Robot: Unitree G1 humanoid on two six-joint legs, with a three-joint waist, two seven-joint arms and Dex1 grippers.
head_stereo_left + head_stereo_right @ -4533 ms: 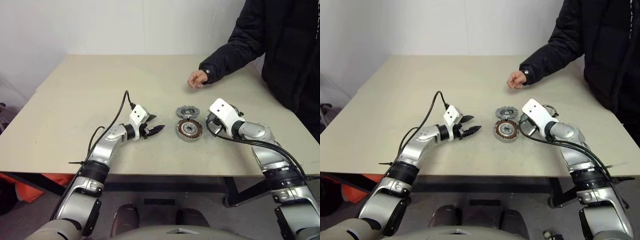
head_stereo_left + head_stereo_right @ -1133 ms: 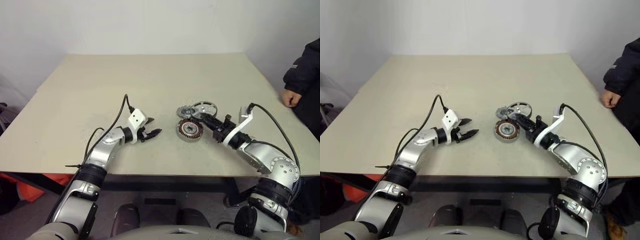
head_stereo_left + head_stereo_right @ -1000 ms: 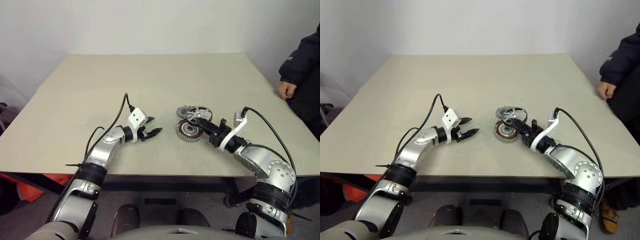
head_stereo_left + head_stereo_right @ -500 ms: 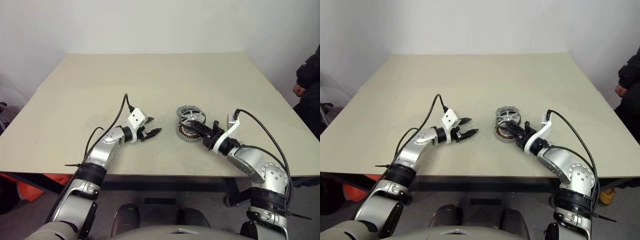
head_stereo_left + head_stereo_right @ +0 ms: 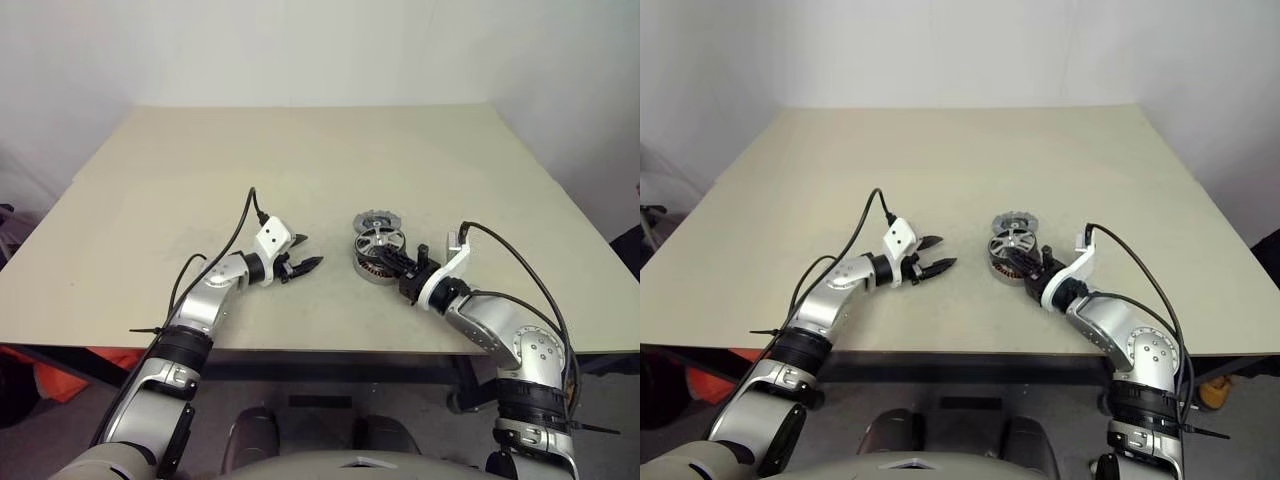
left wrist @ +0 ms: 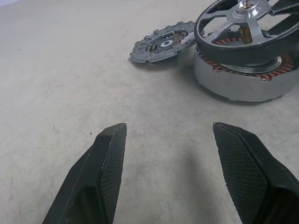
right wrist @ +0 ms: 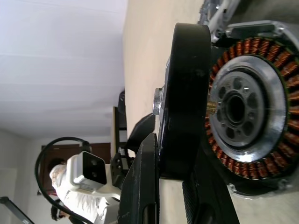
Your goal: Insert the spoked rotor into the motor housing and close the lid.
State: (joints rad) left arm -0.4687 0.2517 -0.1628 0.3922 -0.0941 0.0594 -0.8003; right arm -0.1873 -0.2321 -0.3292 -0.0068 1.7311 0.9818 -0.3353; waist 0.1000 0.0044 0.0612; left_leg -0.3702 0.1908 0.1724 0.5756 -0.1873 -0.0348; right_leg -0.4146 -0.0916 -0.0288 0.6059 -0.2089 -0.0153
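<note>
The motor housing (image 5: 376,268), a metal ring with copper coils, stands on the table near the front middle. Just over it my right gripper (image 5: 398,259) is opening at the rim of the spoked rotor (image 5: 380,241), which is slightly tilted. I cannot tell whether rotor and housing touch. In the right wrist view the rotor (image 7: 184,93) is edge-on in front of the coils of the housing (image 7: 247,112). The lid (image 5: 375,220), grey with a notched edge, lies flat just behind the housing. My left gripper (image 5: 305,265) rests open on the table left of the housing, holding nothing. Its fingers (image 6: 110,163) point at the parts.
The beige table (image 5: 300,160) stretches wide behind and to both sides of the parts. Its front edge runs close below both arms. A black cable (image 5: 235,230) arcs off my left wrist. A dark piece of a person's clothing (image 5: 630,250) shows at the far right edge.
My right gripper carried the spoked rotor left, from beside the lid to just over the housing. The person's hand and sleeve withdrew to the right edge. The left arm kept still.
</note>
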